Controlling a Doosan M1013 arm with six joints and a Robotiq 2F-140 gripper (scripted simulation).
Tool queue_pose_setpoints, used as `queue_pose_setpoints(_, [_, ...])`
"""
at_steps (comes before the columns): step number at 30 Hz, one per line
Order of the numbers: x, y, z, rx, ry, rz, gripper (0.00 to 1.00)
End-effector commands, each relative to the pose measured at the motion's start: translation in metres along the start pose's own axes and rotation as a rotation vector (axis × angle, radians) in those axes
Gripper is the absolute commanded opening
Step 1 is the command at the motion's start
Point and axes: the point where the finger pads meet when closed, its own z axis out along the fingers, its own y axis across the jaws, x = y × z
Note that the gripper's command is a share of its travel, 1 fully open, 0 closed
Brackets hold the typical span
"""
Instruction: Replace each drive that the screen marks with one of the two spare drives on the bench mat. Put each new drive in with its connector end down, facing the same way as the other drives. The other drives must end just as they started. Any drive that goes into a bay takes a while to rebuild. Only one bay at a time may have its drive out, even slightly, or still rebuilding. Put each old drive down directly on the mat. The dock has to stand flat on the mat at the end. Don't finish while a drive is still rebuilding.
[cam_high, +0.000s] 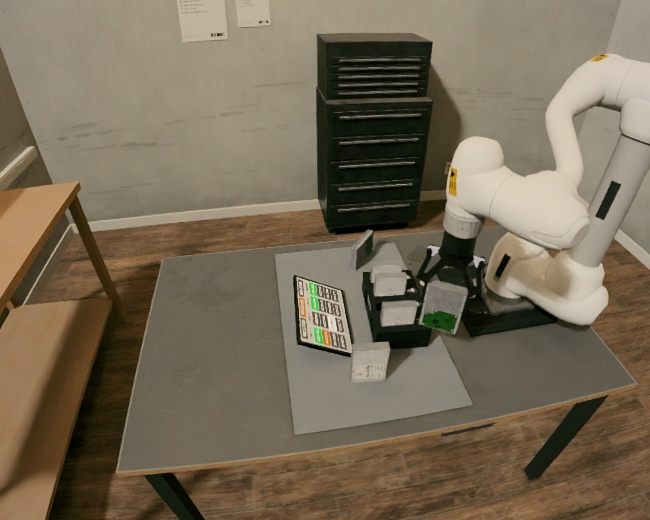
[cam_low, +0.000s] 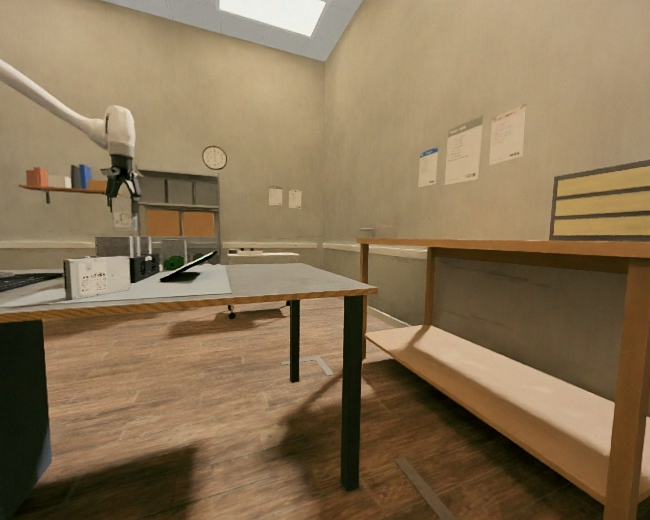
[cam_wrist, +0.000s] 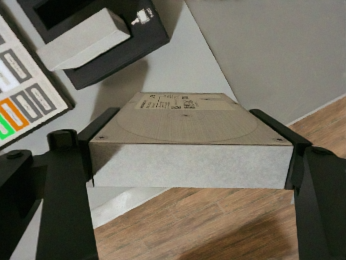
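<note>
Above the worktop (cam_high: 216, 347), beside the dock (cam_high: 398, 336), our pincer (cam_wrist: 190, 165) clamps a drive (cam_wrist: 190, 145) by its narrow side edges — a rigid, smooth metal slab, probably weighty and slip-prone, so we judge those edges the right hold.

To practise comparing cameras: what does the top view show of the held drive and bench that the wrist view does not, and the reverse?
Only the top view shows the drive's green circuit board side, the spare drive on the mat and the tool cabinet. Only the wrist view shows the drive's printed label and both fingers clamped on its edges. Both show the held drive, dock and screen.
</note>
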Motion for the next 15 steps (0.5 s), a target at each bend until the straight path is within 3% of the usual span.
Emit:
queue_pose_setpoints(1, [0.0005,-0.0016,-0.0005,0.0,-0.001,-0.031,0.1])
queue_pose_setpoints(15, [0.0039,-0.0084,-0.0005,0.0,-0.001,-0.168,0.1])
